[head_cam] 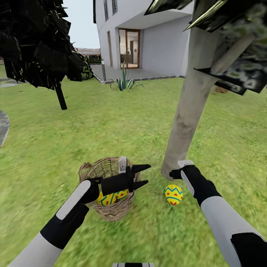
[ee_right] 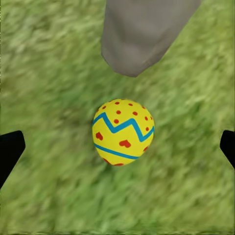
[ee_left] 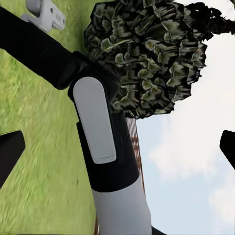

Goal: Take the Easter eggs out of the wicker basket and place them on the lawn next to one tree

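Head view, lawn: the mottled green lawn (head_cam: 111,126) carries everything; no worktop here, so places go by the basket and the trunk.
Head view, basket: the small round brown woven-twig wicker basket (head_cam: 111,211) sits on the grass, apart from the base of the straight pale grey-beige tree trunk (head_cam: 189,111).
Head view, eggs: one yellow egg with red dots and blue-green zigzags (head_cam: 173,194) lies on the grass just beside the trunk base, so it looks already delivered; another egg (head_cam: 111,197) shows inside the basket (a third may be hidden under the arm).
Head view, left claw: the left gripper (head_cam: 144,175) hovers over the basket's rim, fingers spread and holding nothing, pointing sideways toward the right arm.
Head view, right claw: the right gripper (head_cam: 178,168) hangs near the trunk base, above the placed egg.
Left wrist view: dark fingertips wide apart, nothing between; the right arm (ee_left: 98,127) crosses ahead.
Right wrist view: the placed egg (ee_right: 123,132) rests on grass between widely parted fingertips, released, beside the trunk.
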Robot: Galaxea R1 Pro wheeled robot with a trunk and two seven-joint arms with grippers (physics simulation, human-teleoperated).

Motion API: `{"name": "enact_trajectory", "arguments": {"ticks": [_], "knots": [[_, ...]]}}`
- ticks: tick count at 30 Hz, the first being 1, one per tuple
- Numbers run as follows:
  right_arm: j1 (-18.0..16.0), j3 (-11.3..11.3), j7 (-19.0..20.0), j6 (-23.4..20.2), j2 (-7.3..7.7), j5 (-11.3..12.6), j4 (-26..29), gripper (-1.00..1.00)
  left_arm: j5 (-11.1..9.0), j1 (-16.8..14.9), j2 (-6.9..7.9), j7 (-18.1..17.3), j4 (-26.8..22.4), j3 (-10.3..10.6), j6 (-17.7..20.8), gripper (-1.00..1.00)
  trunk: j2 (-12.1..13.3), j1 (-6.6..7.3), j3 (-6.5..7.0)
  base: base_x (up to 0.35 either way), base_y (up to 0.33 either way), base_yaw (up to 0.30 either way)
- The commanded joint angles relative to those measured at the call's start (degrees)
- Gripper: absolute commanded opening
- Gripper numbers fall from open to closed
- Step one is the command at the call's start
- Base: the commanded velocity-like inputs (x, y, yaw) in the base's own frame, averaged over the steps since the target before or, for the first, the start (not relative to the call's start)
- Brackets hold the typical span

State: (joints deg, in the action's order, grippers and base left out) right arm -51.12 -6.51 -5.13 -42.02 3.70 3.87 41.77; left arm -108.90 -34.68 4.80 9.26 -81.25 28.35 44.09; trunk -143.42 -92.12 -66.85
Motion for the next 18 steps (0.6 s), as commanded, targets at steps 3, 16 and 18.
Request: {"name": "enact_trajectory", "arguments": {"ticks": [3,16,18], "knots": [[-0.03,-0.34,-0.50,-0.26,0.08,0.43,0.06,1.00,-0.61,-0.04,0.03,0.50,-0.05,0.04,0.02,1.00,-0.02,0.05,-0.05,-0.342,0.000,0.000],[-0.03,-0.34,-0.50,-0.26,0.08,0.40,0.16,1.00,-0.62,-0.04,0.03,0.50,-0.05,0.04,0.03,1.00,-0.02,0.05,-0.05,-0.342,0.000,0.000],[-0.03,-0.34,-0.50,-0.31,0.08,0.36,0.40,1.00,-0.67,-0.04,0.03,0.50,-0.05,0.04,0.03,1.00,-0.02,0.05,-0.05,-0.326,0.079,0.000]]}}
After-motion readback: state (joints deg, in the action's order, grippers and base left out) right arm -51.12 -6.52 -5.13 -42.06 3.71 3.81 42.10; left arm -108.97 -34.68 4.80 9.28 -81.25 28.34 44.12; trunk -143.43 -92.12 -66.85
